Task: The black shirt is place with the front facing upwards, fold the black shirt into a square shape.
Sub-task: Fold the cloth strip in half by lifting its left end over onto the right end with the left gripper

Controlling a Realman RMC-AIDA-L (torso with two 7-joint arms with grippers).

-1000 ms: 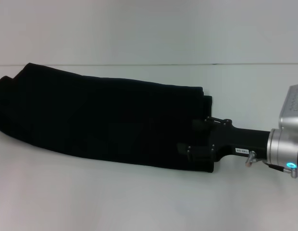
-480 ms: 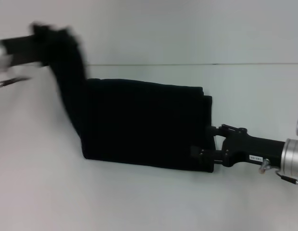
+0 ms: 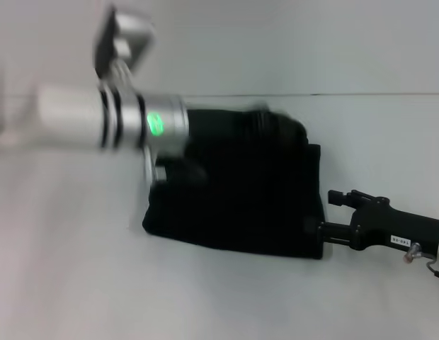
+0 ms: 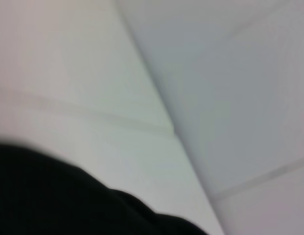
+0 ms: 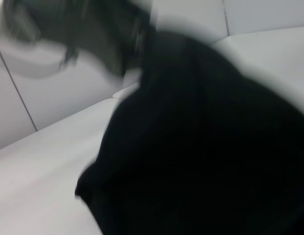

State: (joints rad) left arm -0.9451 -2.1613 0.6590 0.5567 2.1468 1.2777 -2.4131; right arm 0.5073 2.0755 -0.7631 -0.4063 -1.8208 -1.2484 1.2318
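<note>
While the left gripper, fingers unreadable, overhangs the black shirt, the right gripper's fingers are open at its edge.

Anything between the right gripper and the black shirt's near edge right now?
Nothing: in the head view the right gripper sits right at the black shirt's right-hand edge, with no gap showing and only bare white table around it.

The black shirt is still being folded on the table, one end held up by the left gripper.
</note>
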